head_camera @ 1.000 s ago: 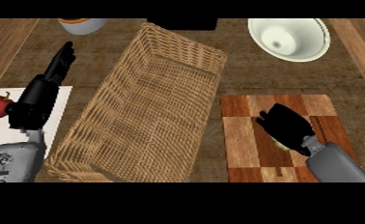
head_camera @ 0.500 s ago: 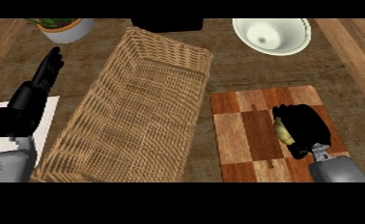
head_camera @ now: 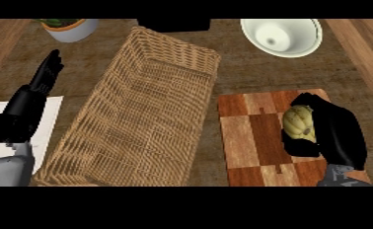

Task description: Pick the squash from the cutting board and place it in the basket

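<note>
The squash (head_camera: 298, 123), pale yellow-green and ribbed, is held in the right hand above the right part of the cutting board (head_camera: 251, 139). Its long axis runs roughly up and down the view, along the board's longer side; which end is the stem cannot be told. No writing or label can be read on it or on anything nearby.

The right hand (head_camera: 336, 133) covers the squash from the right. Its black fingers curl round it, one part arching over the top end and another wrapping under the bottom end, so the squash shows in the hollow between them, its left face bare. The squash appears to be lifted off the board inside this grasp.

The board is a checker of dark and light wood, and sits just right of the basket (head_camera: 138, 119). The basket is long, woven of tan wicker, and lies tilted across the counter's middle.

Above the board stands a white bowl (head_camera: 280, 36). At the top left is a white pot with a green plant (head_camera: 67, 27).

The left hand (head_camera: 40, 86) rests at the left edge, its fingers straight and pointing up, holding nothing, above a white sheet (head_camera: 45, 119).
</note>
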### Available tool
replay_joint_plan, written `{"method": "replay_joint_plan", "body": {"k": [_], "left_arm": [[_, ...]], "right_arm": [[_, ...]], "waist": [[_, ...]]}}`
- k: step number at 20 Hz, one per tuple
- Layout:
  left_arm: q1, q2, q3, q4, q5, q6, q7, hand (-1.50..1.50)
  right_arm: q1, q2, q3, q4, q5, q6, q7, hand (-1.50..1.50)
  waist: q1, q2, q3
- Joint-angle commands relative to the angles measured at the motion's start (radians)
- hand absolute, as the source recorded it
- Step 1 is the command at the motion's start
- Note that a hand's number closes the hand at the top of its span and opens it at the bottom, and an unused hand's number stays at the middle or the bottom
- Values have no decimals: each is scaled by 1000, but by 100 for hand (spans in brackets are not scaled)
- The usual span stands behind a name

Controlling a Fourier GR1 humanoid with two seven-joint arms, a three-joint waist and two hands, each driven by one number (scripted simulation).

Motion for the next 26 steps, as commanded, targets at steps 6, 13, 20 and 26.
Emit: {"method": "replay_joint_plan", "body": {"k": [6, 13, 20, 26], "left_arm": [[-55, -31, -32, 0, -10, 6, 21, 0], [-42, -26, -40, 19, -20, -17, -31, 0], [-71, -49, -56, -6, -29, -6, 39, 0], [-116, -31, -32, 53, -11, -31, 32, 0]], "right_arm": [[-179, 105, 0, -443, -287, 107, 152, 150], [-556, 106, 207, -483, -332, 252, 619, 150], [-931, 106, 234, -261, -474, 233, 908, 150], [-1114, 106, 265, 0, -544, 77, 995, 150]], "waist": [[38, 10, -1], [69, 13, -3], [72, 12, -2], [77, 15, -2]]}}
